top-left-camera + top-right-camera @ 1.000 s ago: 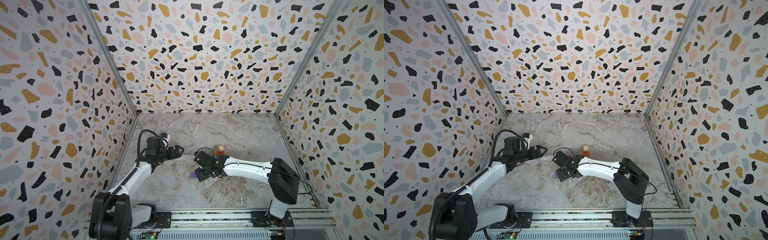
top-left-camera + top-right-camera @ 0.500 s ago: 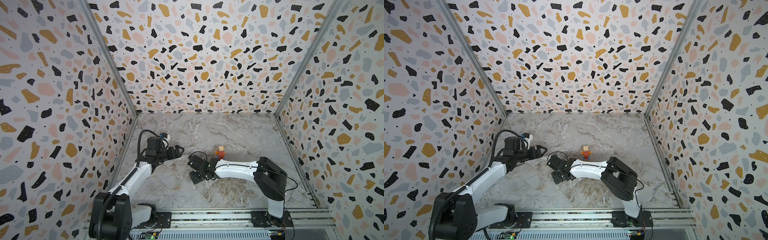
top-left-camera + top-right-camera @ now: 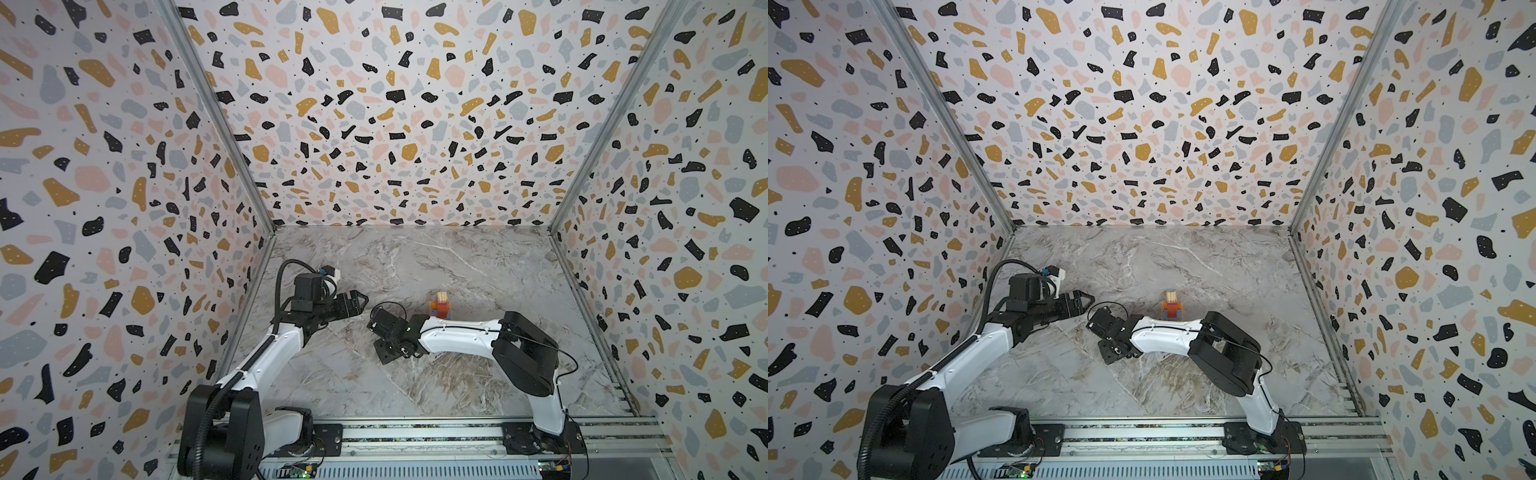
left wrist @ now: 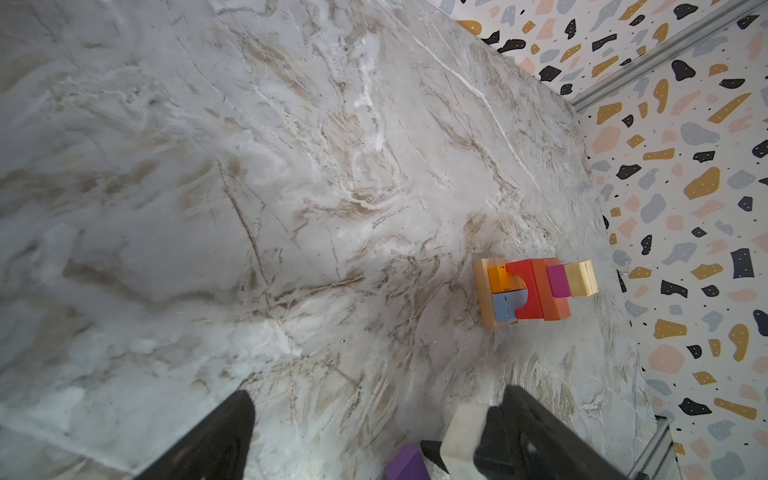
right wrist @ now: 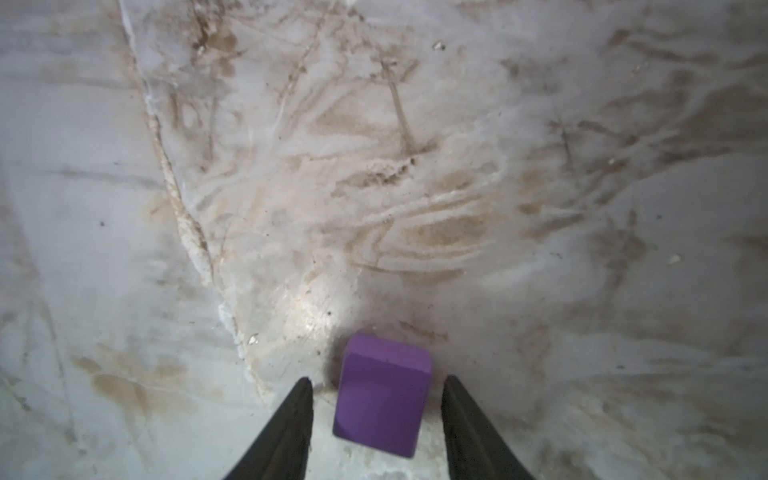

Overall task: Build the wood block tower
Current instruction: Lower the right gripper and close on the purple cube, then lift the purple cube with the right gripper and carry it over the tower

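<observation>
Left of centre in both top views, left pincer (image 3: pixel 360 301) (image 3: pixel 1086 300): points right toward the middle, hangs clear of the table (image 3: pixel 415 266), and stands released, with fingers (image 4: pixel 226 432) spread wide and nothing between them.

Just right of it and a little lower in the frame, right pincer (image 3: pixel 387 356) (image 3: pixel 1111 355): reaches in from the lower right and tips down at the table. Covers the purple cube (image 5: pixel 382 403) in both top views. In the right wrist view, straddles that cube with one dark finger (image 5: pixel 295 419) on each side. Thin strip of table visible between each finger and the cube, so released, not yet grasping. Cube flat on the marble, turned slightly off the line of the fingers. Cube (image 4: pixel 405 463) also in the left wrist view, only a corner in shot.

Further right, just right of centre, tower (image 3: pixel 442 305) (image 3: pixel 1172 306): stands upright on the table behind the right forearm (image 3: pixel 457 336), which hides its foot in both top views. Apart from both pincers and from the purple cube. In the left wrist view, tower (image 4: pixel 532 286) layered from the table up: tan plank, orange and blue blocks side by side, red arch, orange-red slab, small magenta block, tan block on top.
</observation>
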`<state>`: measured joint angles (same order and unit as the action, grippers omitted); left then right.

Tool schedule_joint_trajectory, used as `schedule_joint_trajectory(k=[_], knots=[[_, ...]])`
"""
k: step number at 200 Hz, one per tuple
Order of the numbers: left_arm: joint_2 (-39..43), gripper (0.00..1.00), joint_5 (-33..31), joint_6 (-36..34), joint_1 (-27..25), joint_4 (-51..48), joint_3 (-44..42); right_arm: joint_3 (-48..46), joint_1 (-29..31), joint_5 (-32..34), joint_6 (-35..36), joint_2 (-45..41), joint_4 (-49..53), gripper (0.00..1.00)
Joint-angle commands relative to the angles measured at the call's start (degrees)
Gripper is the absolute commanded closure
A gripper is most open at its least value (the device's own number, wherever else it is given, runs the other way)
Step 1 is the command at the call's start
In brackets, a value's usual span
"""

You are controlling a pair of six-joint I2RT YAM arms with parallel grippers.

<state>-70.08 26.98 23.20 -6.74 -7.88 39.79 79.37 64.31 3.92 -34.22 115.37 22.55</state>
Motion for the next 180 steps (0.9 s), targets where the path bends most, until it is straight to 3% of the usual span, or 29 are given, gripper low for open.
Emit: schedule_joint_trajectory(k=[1,83,180], knots=[[1.10,0.06,0.90,0.09,0.41,1.19,0.90,2.36,0.33,1.39,-0.76,0.54,2.66,0.50],[1.45,0.06,1.60,0.27,0.41,1.71,0.64,2.25,0.29,3.01,-1.12,0.11,3.54,0.63],[1.09,0.06,2.20,0.44,0.41,1.99,0.39,4.74,-0.05,6.24,-2.07,-1.48,8.15,0.69]])
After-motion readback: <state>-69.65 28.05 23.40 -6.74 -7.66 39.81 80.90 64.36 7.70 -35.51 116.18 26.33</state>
